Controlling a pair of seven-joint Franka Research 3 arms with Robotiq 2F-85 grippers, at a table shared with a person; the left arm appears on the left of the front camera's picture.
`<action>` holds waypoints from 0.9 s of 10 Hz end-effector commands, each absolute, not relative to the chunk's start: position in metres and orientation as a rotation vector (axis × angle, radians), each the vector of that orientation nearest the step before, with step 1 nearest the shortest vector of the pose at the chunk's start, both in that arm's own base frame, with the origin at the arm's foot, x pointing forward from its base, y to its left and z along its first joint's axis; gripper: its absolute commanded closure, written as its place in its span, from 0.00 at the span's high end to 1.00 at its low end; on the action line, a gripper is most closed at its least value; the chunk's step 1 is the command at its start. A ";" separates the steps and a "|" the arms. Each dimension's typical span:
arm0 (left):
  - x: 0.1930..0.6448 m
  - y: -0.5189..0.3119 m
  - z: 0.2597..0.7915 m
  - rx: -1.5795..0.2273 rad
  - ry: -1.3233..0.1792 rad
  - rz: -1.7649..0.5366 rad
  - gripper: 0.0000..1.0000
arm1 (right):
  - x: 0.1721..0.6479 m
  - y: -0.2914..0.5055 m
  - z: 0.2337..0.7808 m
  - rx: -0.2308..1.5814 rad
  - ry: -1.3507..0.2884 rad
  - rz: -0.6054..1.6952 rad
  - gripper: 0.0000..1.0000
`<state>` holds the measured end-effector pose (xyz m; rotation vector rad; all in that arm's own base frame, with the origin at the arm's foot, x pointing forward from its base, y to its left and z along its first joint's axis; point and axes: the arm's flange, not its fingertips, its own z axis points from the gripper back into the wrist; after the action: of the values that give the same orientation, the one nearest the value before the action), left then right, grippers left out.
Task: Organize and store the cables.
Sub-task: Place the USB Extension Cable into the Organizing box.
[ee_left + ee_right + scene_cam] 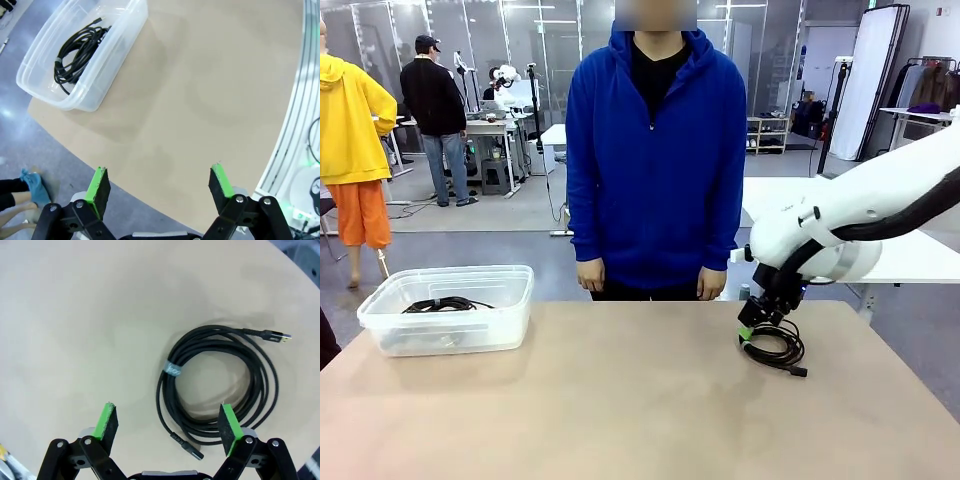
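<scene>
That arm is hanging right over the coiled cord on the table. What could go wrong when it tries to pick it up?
The right gripper is open but sits off to one side of the coiled cable; closing there might catch just one edge, or miss.

Only a small tie binds the loops, so a lifted coil could sag or unravel.

The loose plug end might snag on the bin rim, where another cable already lies.

A plain beige matte tabletop (620, 400) carries a clear plastic bin (510, 300) with a coiled black cable (445, 304). Another coiled black cable (220, 385) wears a pale blue-grey tie (171, 369). Black claws (167, 422) bear green pads (106, 420).
</scene>
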<state>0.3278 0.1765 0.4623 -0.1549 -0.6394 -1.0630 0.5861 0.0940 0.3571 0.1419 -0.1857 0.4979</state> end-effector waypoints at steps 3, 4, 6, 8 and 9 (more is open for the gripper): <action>0.331 0.176 0.462 -0.151 -0.651 -1.049 1.00 | 0.647 0.121 0.355 0.156 -0.027 0.323 1.00; 0.331 0.176 0.462 -0.151 -0.651 -1.049 1.00 | 0.644 0.126 0.352 0.169 -0.004 0.308 1.00; 0.331 0.176 0.462 -0.151 -0.651 -1.049 1.00 | 0.646 0.131 0.338 0.119 -0.002 0.268 1.00; 0.331 0.176 0.462 -0.151 -0.651 -1.049 1.00 | 0.644 0.134 0.320 0.076 0.008 0.263 1.00; 0.331 0.176 0.462 -0.151 -0.651 -1.049 1.00 | 0.645 0.132 0.313 0.077 0.014 0.269 1.00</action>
<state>0.3279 0.1765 0.4622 -0.1546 -0.6383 -1.0626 0.6428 0.1290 0.3180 0.1138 0.0218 0.2950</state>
